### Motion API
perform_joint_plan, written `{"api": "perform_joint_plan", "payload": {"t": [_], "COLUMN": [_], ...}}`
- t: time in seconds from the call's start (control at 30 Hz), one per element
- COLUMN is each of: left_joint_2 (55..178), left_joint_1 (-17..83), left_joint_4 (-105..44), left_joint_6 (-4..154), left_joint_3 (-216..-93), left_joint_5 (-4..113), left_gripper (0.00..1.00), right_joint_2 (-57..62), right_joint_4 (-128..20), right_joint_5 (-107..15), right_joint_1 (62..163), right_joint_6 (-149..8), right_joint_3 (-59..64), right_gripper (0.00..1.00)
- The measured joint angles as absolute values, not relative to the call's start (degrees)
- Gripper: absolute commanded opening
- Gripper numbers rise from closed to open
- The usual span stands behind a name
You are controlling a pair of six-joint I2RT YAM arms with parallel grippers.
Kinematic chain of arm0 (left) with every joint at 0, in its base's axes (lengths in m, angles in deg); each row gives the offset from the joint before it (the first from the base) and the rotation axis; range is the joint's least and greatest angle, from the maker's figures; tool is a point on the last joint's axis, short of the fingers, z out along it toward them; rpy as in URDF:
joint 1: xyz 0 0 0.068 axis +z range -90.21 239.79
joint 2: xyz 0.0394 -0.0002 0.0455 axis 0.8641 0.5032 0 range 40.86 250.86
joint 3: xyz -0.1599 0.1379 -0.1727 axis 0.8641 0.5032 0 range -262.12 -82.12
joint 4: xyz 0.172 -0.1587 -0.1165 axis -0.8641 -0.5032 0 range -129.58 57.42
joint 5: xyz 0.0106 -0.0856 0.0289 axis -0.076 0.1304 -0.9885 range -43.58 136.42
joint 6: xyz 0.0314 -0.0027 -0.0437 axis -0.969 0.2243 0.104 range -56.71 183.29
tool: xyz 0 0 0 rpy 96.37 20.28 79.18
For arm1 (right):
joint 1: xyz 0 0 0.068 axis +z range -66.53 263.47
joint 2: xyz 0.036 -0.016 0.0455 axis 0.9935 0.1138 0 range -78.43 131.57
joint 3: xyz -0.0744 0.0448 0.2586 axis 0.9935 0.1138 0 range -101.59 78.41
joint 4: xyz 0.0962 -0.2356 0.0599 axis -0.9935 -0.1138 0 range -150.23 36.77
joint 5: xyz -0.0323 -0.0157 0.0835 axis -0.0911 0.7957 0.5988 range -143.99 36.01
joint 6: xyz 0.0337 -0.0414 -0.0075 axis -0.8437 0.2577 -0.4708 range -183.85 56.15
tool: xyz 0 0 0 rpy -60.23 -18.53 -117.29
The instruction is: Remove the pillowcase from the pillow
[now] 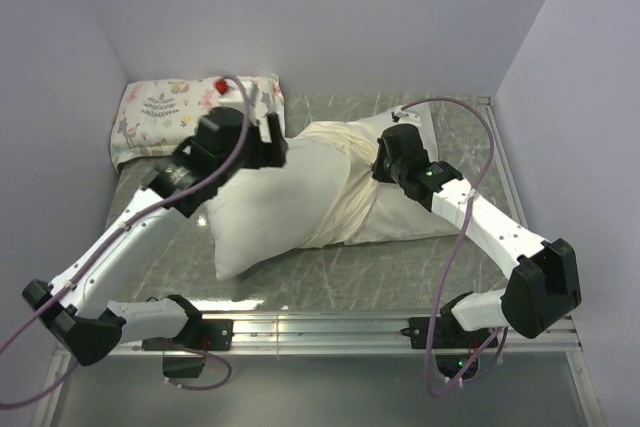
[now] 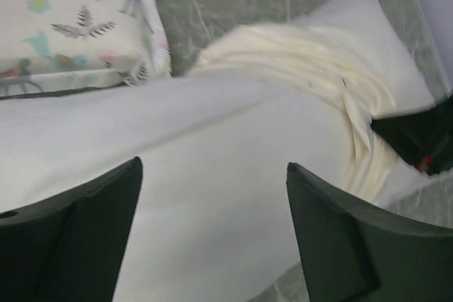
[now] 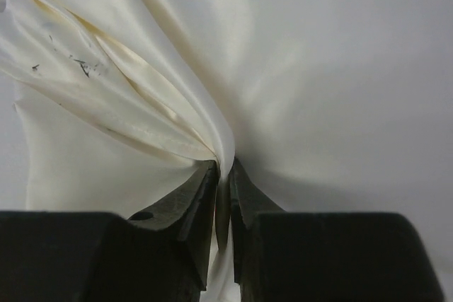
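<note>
Okay, grey-green marbled table point(image 1: 330, 277), boxed in by plain pale walls point(image 1: 330, 17) on the left, back and right, with a metal rail point(image 1: 330, 327) along the near edge where both arms are mounted. A printed pillow point(image 1: 170, 112) sits in the far left corner against the wall.

The pillow point(image 1: 260, 227) lies diagonally mid-table, its bare white end pointing near-left. The pillowcase point(image 1: 345, 182) is bunched in cream folds across the pillow's middle and right part.

The left arm stretches from the near-left base up toward centre. The left gripper point(image 2: 212, 167) hangs over the bare white half of the pillow with its fingers point(image 2: 92, 210) spread wide and nothing between them. The right arm is folded with its elbow at the near right and its forearm running up-left to the pillow. The right gripper point(image 3: 223, 189) is down on the folds, jaws nearly together and pinching a ridge of pillowcase fabric, with creases fanning out from the pinch.
</note>
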State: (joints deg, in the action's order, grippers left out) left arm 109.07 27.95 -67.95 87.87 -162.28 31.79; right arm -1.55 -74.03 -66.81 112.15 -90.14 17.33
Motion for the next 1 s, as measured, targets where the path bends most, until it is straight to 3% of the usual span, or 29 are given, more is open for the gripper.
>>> {"api": "perform_joint_plan", "payload": {"t": [0.1, 0.23, 0.33, 0.37, 0.4, 0.43, 0.47, 0.53, 0.57, 0.73, 0.9, 1.0], "left_joint_2": [111.21, 114.42, 117.26, 118.29, 118.97, 119.95, 120.67, 122.27, 122.9, 124.61, 124.78, 124.74], "left_joint_1": [18.81, 12.28, 11.25, 11.27, 11.27, 11.27, 11.27, 11.27, 11.27, 11.16, 11.67, 12.21], "left_joint_4": [-68.94, -69.18, -68.78, -68.35, -68.04, -67.63, -67.32, -66.53, -66.12, -64.96, -64.41, -63.87], "left_joint_6": [88.37, 88.94, 89.09, 89.16, 89.33, 89.64, 90.03, 90.64, 90.86, 91.67, 92.26, 92.65], "left_joint_3": [-160.34, -154.85, -151.0, -150.11, -149.63, -149.28, -149.21, -149.21, -149.19, -149.32, -149.65, -149.65], "left_joint_5": [28.84, 27.66, 27.53, 27.31, 26.98, 26.44, 25.87, 25.08, 25.02, 25.04, 25.17, 25.69], "left_gripper": [0.99, 0.99, 0.99, 0.96, 0.89, 0.75, 0.53, 0.28, 0.01, 0.0, 0.0, 0.0], "right_joint_2": [-0.28, 1.69, 2.85, 3.09, 3.24, 3.31, 3.24, 2.48, 1.78, -5.87, -19.21, -20.87], "right_joint_4": [-74.34, -74.75, -75.17, -75.43, -75.84, -76.24, -76.7, -77.27, -77.77, -78.58, -77.11, -75.17], "right_joint_5": [-66.83, -66.7, -66.05, -65.65, -65.28, -65.19, -65.11, -65.33, -65.72, -69.15, -71.88, -72.45], "right_joint_1": [112.15, 112.15, 112.15, 112.15, 112.22, 112.33, 112.5, 113.16, 113.73, 120.37, 128.29, 130.21], "right_joint_6": [-89.9, -89.48, -88.87, -88.65, -88.52, -88.04, -87.91, -87.43, -87.38, -88.37, -92.48, -94.68], "right_joint_3": [15.87, 12.94, 11.19, 10.62, 10.03, 9.42, 8.96, 8.55, 8.55, 11.69, 26.1, 32.79], "right_gripper": [0.24, 0.31, 0.46, 0.57, 0.62, 0.69, 0.72, 0.76, 0.78, 0.81, 0.82, 0.82]}}
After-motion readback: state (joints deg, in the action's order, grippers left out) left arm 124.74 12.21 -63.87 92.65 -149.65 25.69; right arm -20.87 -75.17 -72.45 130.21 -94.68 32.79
